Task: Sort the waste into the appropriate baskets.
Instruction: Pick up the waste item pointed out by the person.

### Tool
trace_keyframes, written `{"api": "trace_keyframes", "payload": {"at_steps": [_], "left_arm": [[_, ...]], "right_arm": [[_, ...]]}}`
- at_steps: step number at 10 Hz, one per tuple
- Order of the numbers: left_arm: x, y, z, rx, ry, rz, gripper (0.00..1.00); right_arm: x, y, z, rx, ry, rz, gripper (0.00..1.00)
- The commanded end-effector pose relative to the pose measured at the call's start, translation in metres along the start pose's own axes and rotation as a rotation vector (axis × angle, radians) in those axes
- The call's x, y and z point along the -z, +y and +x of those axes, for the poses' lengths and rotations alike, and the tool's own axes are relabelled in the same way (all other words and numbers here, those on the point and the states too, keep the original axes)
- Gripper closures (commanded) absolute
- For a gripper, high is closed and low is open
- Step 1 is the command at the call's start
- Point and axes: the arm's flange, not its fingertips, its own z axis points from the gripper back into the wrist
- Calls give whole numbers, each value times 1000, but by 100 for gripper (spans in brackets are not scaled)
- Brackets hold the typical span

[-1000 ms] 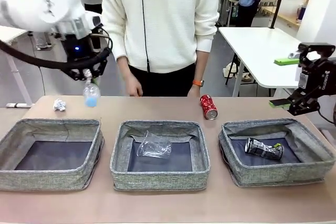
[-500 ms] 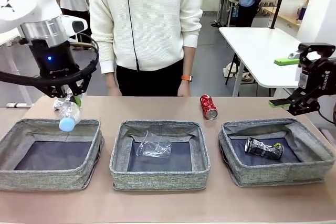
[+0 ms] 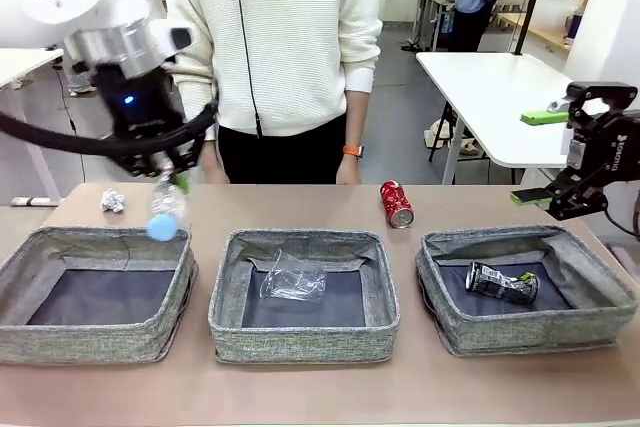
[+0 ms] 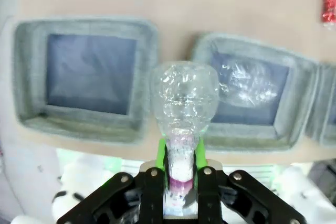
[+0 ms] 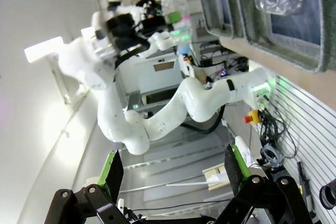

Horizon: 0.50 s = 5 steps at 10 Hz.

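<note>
My left gripper [image 3: 166, 177] is shut on a clear plastic bottle [image 3: 165, 209], which hangs blue cap down over the back right corner of the left basket [image 3: 90, 340]. In the left wrist view the bottle [image 4: 184, 100] is pinched by its base between the green pads, above the gap between the left basket [image 4: 79, 129] and the middle one [image 4: 247, 141]. A clear cup [image 3: 293, 277] lies in the middle basket [image 3: 300, 332], a crushed can [image 3: 503, 283] in the right basket [image 3: 540, 332]. The red can [image 3: 397, 204] and a paper ball [image 3: 113, 201] lie on the table. My right gripper [image 3: 540, 157] hangs open at the far right.
A person in a white sweater [image 3: 270, 37] stands at the table's far edge, hands hanging just behind it. A white table [image 3: 490, 97] stands behind on the right. Bare tabletop runs in front of the baskets.
The left arm swung the bottle left and down over the left basket, then back right toward that basket's right rear corner. The person stepped a little left. The right arm stayed still.
</note>
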Motion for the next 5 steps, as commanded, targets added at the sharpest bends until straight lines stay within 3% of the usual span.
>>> {"api": "trace_keyframes", "payload": {"at_steps": [1, 5], "left_arm": [[-50, -68, 0, 80, 9, 23, 78], [-114, -166, -18, 199, 47, 96, 78]], "right_arm": [[1, 3, 0, -15, 3, 17, 0], [1, 3, 0, -15, 3, 17, 0]]}}
